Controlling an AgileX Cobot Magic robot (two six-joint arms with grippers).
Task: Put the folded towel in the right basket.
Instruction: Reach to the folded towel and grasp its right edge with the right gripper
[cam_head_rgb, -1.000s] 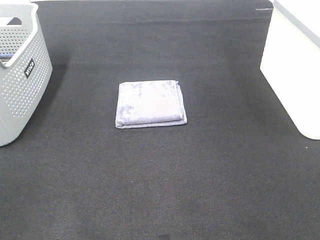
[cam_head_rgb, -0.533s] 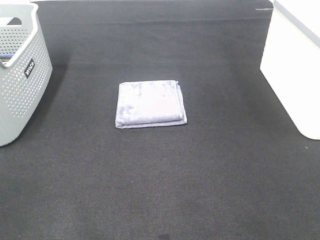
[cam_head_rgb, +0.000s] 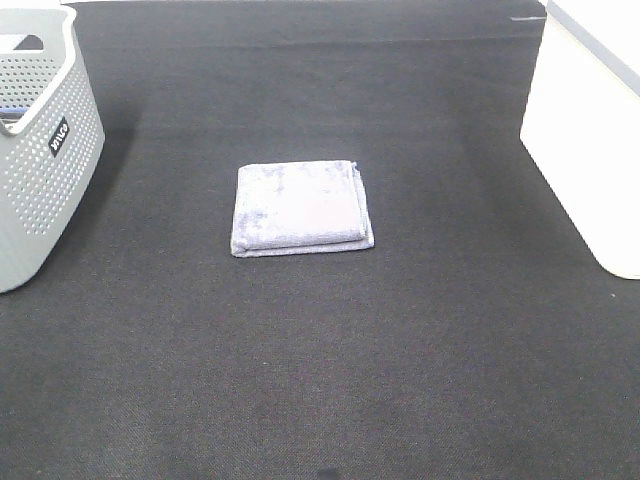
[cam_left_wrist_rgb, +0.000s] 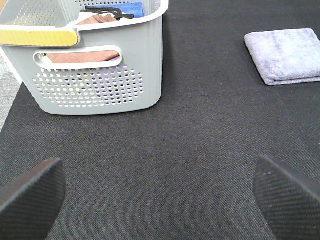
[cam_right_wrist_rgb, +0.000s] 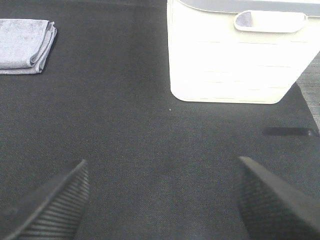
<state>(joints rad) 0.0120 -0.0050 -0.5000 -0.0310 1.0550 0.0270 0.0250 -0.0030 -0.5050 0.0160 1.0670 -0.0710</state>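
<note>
Lavender folded towel (cam_head_rgb: 300, 207) lies flat, long axis toward the right basket (cam_head_rgb: 590, 140); both arms' jaws spread wide.

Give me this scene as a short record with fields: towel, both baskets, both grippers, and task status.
towel: folded towel, lilac-grey, flat on the black mat, between the baskets
right basket: white basket, towel not inside
left basket: grey perforated basket, holds a brown cloth
left gripper: open, empty
right gripper: open, empty
task status: towel untouched, not yet moved
</note>
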